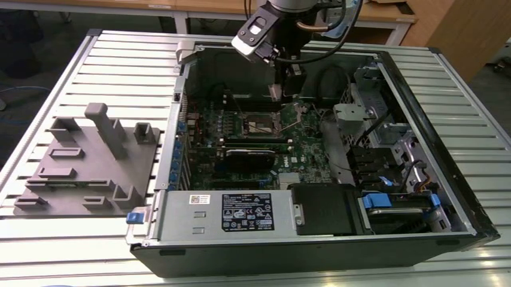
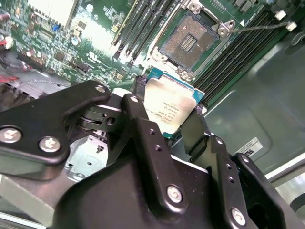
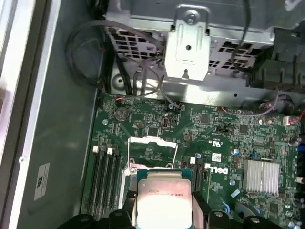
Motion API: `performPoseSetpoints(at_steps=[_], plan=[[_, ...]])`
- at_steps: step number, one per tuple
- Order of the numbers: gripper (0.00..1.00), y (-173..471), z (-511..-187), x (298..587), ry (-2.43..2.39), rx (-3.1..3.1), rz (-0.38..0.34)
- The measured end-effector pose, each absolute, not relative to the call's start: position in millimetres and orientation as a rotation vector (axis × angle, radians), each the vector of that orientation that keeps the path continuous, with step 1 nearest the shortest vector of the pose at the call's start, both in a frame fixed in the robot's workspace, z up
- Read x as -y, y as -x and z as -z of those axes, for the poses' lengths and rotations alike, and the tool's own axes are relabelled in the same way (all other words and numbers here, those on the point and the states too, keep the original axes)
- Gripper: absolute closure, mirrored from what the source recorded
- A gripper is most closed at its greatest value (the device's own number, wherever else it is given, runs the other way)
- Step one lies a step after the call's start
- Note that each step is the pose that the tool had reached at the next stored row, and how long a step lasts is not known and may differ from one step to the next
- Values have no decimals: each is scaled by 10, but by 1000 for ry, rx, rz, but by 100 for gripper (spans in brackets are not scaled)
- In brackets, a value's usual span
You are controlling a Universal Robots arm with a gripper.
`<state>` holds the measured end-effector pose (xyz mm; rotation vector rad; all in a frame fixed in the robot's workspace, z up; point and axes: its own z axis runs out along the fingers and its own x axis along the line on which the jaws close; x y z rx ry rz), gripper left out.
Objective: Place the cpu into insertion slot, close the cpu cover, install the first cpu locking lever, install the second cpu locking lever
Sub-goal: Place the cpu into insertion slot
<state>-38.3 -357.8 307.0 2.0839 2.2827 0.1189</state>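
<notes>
My gripper [image 1: 279,91] hangs inside the open computer case, shut on the cpu [image 2: 169,108], a flat square chip with a silvery top and a green rim. In the second wrist view, black fingers [image 2: 138,98] press two opposite edges of the chip. The insertion slot [image 2: 189,40] lies open on the green motherboard, its pin field bare, a short way below and ahead of the chip. In the first wrist view the cpu [image 3: 163,200] hovers over the socket, and the cpu cover [image 3: 152,140] stands raised behind it. A thin locking lever [image 2: 257,27] juts free beside the slot.
The case [image 1: 172,149] lies on a slatted table. A grey moulded fixture [image 1: 88,161] sits at the exterior view's left. A power supply [image 1: 231,212], a black card [image 1: 251,156] and a drive cage [image 1: 375,131] surround the socket [image 1: 262,124]. Memory slots [image 2: 143,24] flank it.
</notes>
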Motion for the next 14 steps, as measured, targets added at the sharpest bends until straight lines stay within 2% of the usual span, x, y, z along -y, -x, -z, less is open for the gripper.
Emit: performPoseSetpoints(at_steps=[14], plan=[[46, 384, -3068, 3578, -2155, -2223, -106]])
